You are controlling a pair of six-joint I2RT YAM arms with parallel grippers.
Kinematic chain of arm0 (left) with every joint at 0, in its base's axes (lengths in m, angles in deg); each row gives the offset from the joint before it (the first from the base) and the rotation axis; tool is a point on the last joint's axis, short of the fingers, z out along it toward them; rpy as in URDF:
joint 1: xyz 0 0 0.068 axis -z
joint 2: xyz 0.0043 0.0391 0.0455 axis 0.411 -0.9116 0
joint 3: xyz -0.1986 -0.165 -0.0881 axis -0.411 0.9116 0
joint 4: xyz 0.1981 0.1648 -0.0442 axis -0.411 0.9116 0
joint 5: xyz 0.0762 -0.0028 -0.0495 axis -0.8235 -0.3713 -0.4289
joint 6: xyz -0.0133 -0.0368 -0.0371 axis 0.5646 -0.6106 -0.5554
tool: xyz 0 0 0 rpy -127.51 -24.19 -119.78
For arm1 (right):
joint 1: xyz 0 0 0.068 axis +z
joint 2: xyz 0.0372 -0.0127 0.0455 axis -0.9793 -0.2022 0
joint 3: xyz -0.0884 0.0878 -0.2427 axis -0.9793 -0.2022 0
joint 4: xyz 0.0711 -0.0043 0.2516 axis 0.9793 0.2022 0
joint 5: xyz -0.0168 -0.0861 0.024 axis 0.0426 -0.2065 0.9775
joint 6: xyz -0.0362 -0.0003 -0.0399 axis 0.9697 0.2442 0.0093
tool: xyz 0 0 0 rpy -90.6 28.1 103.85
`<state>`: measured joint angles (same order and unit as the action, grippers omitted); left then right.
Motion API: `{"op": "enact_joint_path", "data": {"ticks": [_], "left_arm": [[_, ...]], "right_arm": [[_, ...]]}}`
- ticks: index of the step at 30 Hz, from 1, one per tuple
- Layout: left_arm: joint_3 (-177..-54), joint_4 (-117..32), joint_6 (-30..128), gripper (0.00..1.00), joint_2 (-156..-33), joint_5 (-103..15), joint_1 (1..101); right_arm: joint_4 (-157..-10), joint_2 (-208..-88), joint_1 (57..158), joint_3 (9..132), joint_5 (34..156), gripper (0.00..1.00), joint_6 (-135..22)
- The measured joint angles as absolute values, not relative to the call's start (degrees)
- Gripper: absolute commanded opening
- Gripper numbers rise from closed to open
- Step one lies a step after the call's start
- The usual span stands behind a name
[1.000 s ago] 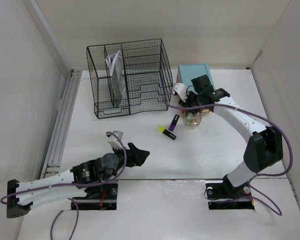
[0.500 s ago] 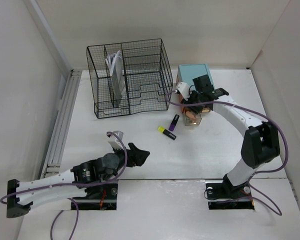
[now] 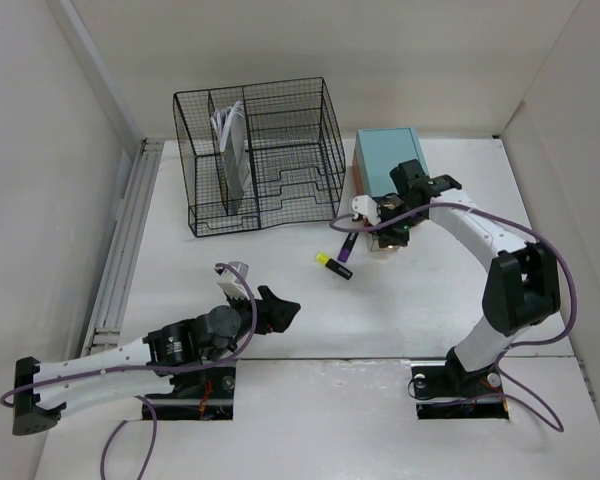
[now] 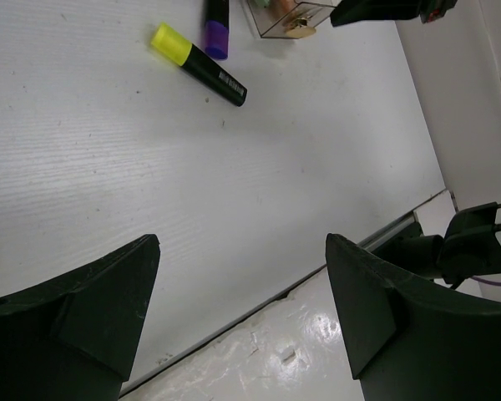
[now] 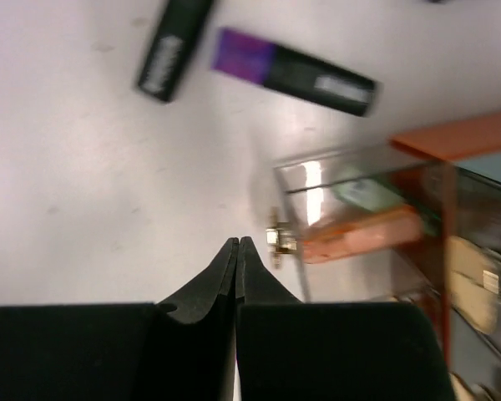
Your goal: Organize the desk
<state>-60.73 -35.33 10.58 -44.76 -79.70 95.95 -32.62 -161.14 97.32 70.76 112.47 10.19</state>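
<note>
Right pincer (image 5: 236,244) pinched fully shut, nothing in it, tips just beside the brass knob (image 5: 277,238) of the clear drawer (image 5: 351,209). Past that, two markers (image 5: 296,71) lie on the desk (image 5: 92,167), which spreads flat beneath me, rigid and fixed. The markers look light, hard, slick: I'd grip mid-barrel.
</note>
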Motion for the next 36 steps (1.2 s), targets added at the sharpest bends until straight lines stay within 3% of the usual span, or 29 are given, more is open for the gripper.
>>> {"op": "enact_joint_path", "data": {"ticks": [4,9,21,36], "left_arm": [[-60.73,-35.36,10.58,0.78,-44.76,-79.7,95.95],[-60.73,-35.38,10.58,0.78,-44.76,-79.7,95.95],[-60.73,-35.84,10.58,0.78,-45.29,-79.61,95.95],[-60.73,-35.75,10.56,0.78,-44.52,-79.52,95.95]], "right_arm": [[-26.85,-162.14,97.53,70.17,114.35,0.0,16.72],[-32.46,-162.19,98.26,64.07,109.69,0.0,13.77],[-58.58,-165.99,105.51,56.49,80.56,0.0,-2.43],[-72.42,-172.92,106.19,56.9,62.26,0.0,-3.08]]}}
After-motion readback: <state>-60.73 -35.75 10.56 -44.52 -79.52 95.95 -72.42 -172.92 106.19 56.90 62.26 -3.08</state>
